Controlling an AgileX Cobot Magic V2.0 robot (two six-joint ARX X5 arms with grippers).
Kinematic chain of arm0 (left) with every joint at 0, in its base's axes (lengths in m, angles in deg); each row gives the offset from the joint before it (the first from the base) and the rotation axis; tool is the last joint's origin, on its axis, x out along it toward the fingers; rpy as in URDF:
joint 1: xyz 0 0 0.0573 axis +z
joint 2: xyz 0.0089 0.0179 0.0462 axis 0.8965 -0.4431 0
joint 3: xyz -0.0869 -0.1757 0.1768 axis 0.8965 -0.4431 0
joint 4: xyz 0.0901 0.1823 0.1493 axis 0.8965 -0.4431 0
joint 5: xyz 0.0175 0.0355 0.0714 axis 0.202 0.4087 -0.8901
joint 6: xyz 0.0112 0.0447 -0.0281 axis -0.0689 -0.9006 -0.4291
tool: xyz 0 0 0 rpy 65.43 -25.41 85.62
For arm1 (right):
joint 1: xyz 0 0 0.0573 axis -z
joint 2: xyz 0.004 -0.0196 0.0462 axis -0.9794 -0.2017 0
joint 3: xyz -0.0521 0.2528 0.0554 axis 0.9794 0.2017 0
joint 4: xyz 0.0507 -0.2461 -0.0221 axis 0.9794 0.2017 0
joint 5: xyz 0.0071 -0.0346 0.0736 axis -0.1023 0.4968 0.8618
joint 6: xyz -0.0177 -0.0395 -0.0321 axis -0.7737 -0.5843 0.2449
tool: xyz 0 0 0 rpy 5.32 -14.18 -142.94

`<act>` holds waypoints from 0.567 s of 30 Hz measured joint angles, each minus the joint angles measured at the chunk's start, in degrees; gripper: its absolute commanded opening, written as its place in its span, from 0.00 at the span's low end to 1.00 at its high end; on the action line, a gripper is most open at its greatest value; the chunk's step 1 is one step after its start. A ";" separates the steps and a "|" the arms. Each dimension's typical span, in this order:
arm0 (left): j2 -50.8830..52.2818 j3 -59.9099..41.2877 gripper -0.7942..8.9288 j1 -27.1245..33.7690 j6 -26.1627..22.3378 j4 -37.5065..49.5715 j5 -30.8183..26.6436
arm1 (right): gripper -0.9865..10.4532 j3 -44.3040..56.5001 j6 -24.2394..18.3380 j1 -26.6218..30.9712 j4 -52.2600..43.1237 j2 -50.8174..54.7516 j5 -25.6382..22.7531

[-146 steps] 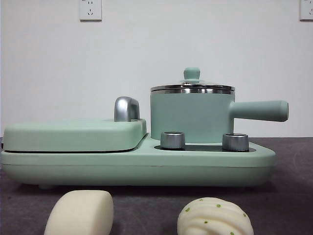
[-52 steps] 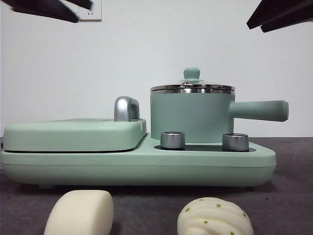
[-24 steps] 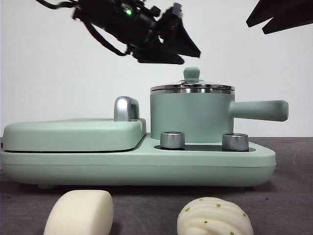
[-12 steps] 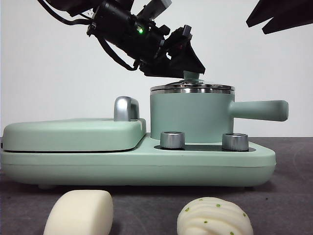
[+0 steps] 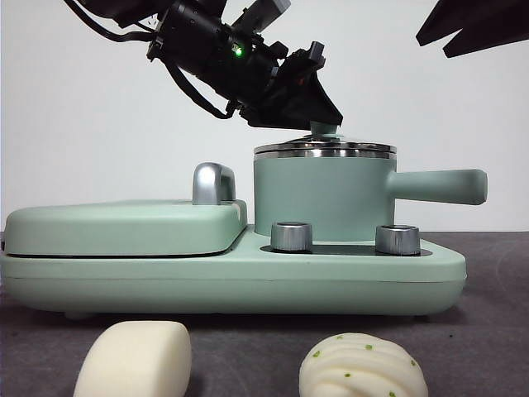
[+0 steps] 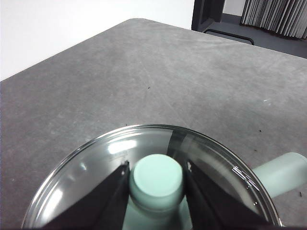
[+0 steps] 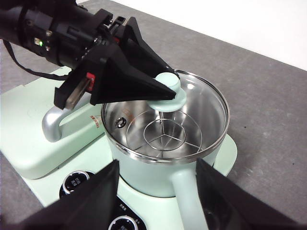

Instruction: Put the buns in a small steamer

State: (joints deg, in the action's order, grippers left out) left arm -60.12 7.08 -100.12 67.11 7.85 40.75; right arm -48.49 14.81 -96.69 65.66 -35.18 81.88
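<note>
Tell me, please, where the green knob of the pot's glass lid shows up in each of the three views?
Front view: knob atop the pot, half hidden behind the left gripper.
Left wrist view: knob low in the middle, between that gripper's jaws.
Right wrist view: knob near the middle, above the wire rack.
Shared landmark: the pot's straight handle.

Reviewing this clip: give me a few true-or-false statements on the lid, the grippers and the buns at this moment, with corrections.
1. The left gripper has its jaws on either side of the lid knob. True.
2. The glass lid is off the small steamer. False: it sits on the steel rim.
3. Both buns are inside the steamer. False: the smooth bun and the twisted bun lie on the table in front of the appliance.
4. The right gripper is open and holds nothing. True.
</note>
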 measured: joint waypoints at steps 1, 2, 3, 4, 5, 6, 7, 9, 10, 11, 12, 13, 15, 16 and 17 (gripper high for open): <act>0.00 0.00 0.23 0.00 0.00 -0.02 0.00 | 0.31 0.00 0.00 0.00 0.02 0.00 0.00; 0.00 0.02 0.24 0.00 0.00 0.00 0.00 | 0.31 0.00 0.00 0.00 0.02 0.00 0.00; -0.11 0.04 0.24 0.00 0.00 0.02 0.00 | 0.31 0.00 0.00 0.00 0.02 0.00 0.00; -0.22 0.11 0.24 0.00 0.00 0.13 0.00 | 0.31 0.00 0.00 0.00 0.02 0.00 0.00; -0.28 0.15 0.24 0.00 0.00 0.20 0.00 | 0.31 0.00 0.00 0.00 0.02 0.00 0.00; -0.33 0.20 0.24 0.00 0.00 0.22 0.00 | 0.31 0.00 0.00 0.00 0.02 0.00 0.00; -0.37 0.22 0.24 0.00 0.00 0.22 0.00 | 0.31 0.00 0.02 0.00 0.02 0.00 0.00; -0.48 0.31 0.24 0.00 0.00 0.26 0.04 | 0.31 0.00 0.02 0.00 0.02 0.00 0.00; -0.50 0.31 0.24 0.00 0.00 0.24 0.07 | 0.31 0.00 0.02 0.00 0.02 0.00 0.00; -0.50 0.33 0.25 0.00 0.00 0.22 0.07 | 0.31 0.00 0.02 0.00 0.02 0.00 0.00; -0.50 0.35 0.27 0.00 0.00 0.13 0.07 | 0.31 0.00 0.04 0.00 0.04 0.00 0.00; -0.50 0.44 0.30 0.00 0.00 -0.11 0.07 | 0.31 0.00 0.04 0.00 0.04 0.00 0.00; -0.55 0.52 0.31 0.00 0.00 -1.40 -0.07 | 0.31 0.00 0.07 0.00 0.04 0.00 0.00; -0.68 0.50 0.30 0.00 -0.13 -1.86 -0.02 | 0.31 0.00 0.09 0.00 0.04 0.00 0.00; -0.74 0.59 0.29 0.00 -0.15 -1.97 -0.02 | 0.31 0.00 0.07 0.00 0.04 0.00 0.00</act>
State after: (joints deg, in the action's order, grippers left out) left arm -60.86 7.67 -100.12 66.96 5.89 40.73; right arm -48.49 14.87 -96.69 65.70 -35.18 81.88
